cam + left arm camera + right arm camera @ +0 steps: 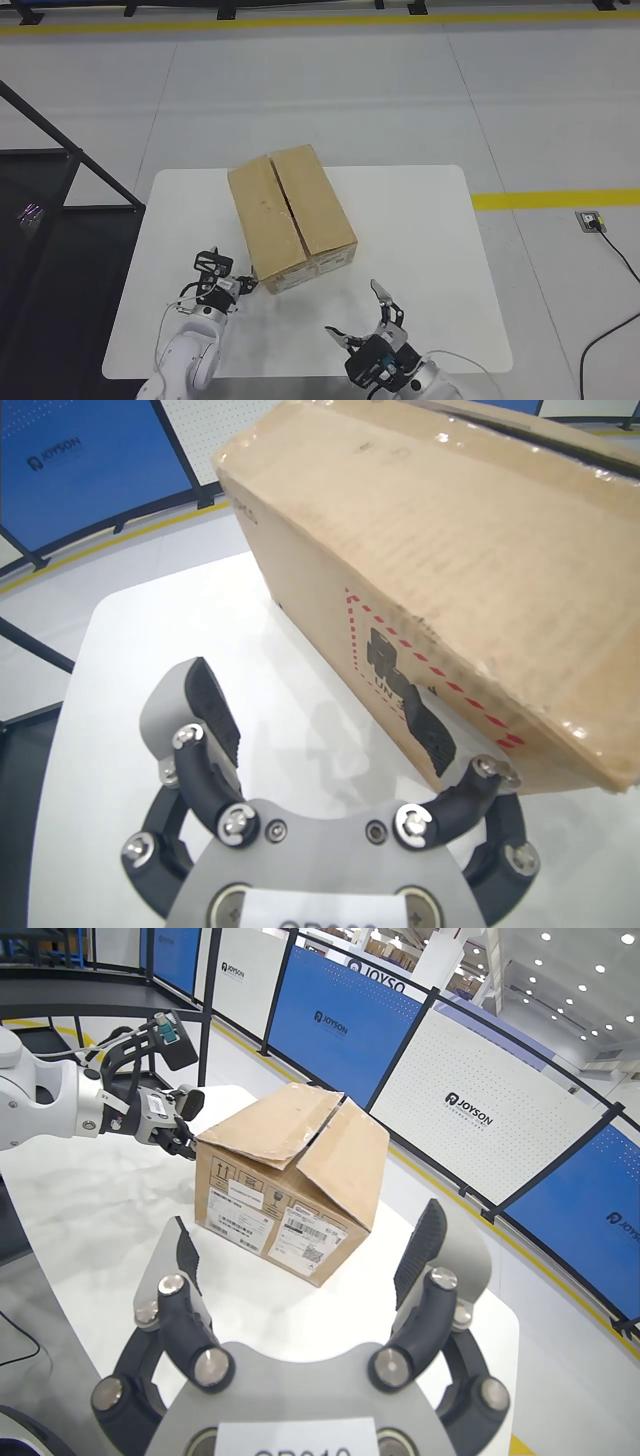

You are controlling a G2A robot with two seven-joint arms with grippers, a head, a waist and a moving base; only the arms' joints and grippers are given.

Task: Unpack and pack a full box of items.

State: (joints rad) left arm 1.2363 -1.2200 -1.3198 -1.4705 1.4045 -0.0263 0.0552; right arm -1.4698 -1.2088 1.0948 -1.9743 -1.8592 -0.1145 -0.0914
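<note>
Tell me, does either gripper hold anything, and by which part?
Nothing is held. The left gripper is open beside the box; the right gripper is open, apart from it.

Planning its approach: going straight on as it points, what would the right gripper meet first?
Probably the cardboard box, at its labelled end; the open right gripper faces it across the table.

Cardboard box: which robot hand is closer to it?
Left. The left gripper is right at the corner of the box. The right gripper hangs open farther back, apart from it.
</note>
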